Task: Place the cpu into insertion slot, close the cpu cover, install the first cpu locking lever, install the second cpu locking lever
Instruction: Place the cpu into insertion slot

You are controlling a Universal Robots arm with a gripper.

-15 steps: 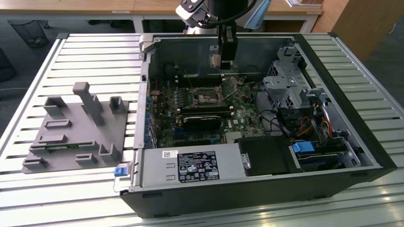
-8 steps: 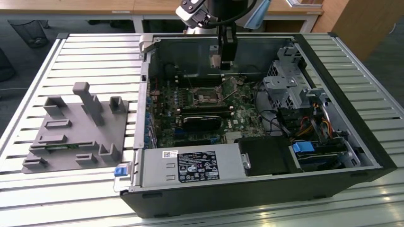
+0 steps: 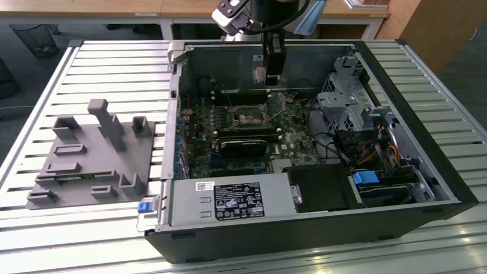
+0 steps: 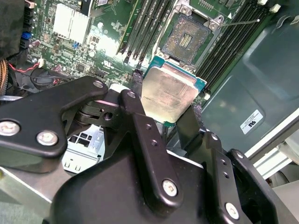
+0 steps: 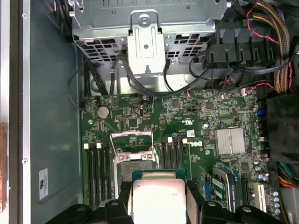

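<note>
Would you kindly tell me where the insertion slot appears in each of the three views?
Exterior view: the insertion slot sits mid-board inside the case, just below the tool in the picture.
Second wrist view: the insertion slot lies just beyond the cpu that the tool grips, between memory slots.
First wrist view: the insertion slot lies just beyond the cpu.
Shared landmark: the green circuit board around it.

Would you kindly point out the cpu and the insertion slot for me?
cpu [image 4: 169, 95], second wrist view, centre of its pale metal top.
insertion slot [image 4: 189, 39], second wrist view, middle of the dark socket square.
</note>
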